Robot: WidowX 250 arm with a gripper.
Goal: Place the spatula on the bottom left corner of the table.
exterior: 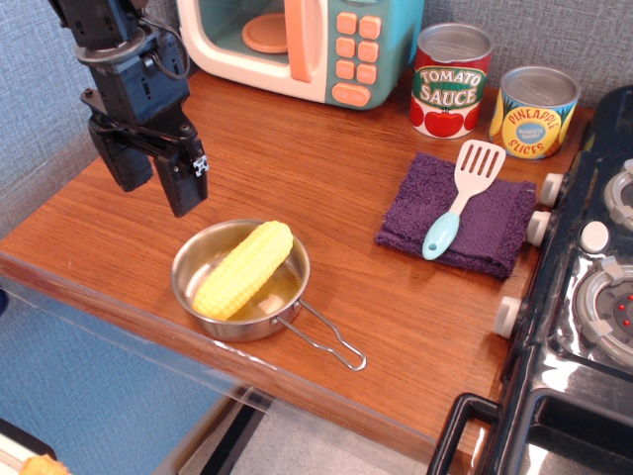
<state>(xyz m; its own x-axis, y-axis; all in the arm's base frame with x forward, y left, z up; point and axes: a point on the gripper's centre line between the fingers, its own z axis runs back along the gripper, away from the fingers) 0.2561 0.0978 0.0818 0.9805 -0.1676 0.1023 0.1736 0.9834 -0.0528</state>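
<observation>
Far left, up: the pincer (pixel 156 178) hangs above the tabletop (pixel 326 168), fingers pointing down, spread with a clear gap between them and nothing in it. It sits over bare wood near the left edge, well apart from the task's tool. We judge the reach has not yet begun.

Left of centre, near the front edge: a steel pan (pixel 240 280) with a yellow corn cob (pixel 243 269) lying slantwise in it, one end propped on the rim. The pan's wire handle (pixel 326 338) trails toward the front right. The pan sits close to the front-left part of the surface, so we expect the drop spot to be the bare wood left of it, tight against the corner.

Back centre: a toy microwave (pixel 307 45), out of the way.

Right of centre: the spatula (pixel 460 198) lies flat on a folded purple cloth (pixel 460 216), white slotted head toward the cans, blue handle toward the front. The cloth lifts it slightly off the wood, which should help the fingers get around the handle.

Behind it: a tomato sauce can (pixel 451 79) and a pineapple can (pixel 534 111), upright, near the head.

Far right: the black toy stove (pixel 584 297), knobs just beside the cloth, leaving little room on that side.
</observation>
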